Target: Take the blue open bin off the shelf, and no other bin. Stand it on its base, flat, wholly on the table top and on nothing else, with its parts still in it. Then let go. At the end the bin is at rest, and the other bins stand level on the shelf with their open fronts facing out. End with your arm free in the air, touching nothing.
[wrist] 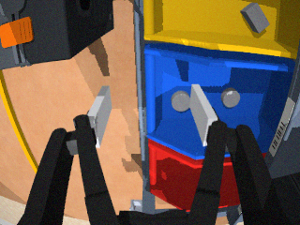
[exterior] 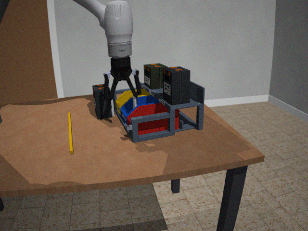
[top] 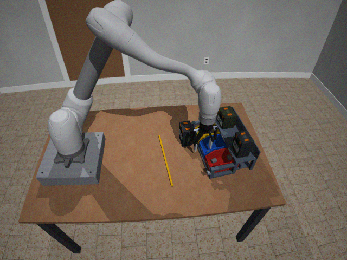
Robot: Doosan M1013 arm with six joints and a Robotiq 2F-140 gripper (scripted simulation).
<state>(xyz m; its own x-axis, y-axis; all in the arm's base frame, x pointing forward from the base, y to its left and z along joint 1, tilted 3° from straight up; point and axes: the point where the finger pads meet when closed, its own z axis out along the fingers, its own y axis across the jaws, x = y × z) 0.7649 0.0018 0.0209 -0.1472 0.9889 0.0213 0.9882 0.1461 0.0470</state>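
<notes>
Two fingers of the end effector (top: 204, 143) (exterior: 123, 104) (wrist: 152, 116) stand part-open, gripping nothing, 1 over the blue bin (top: 220, 142) (exterior: 147, 99) (wrist: 244, 117) on the shelf (top: 221, 171) (exterior: 154, 136) (wrist: 141, 89), 1 outside its front. Descend straight with the front wall centred between the pads, then close gently, keeping clear of the 2 round parts (wrist: 181, 101) (wrist: 231, 97).
</notes>
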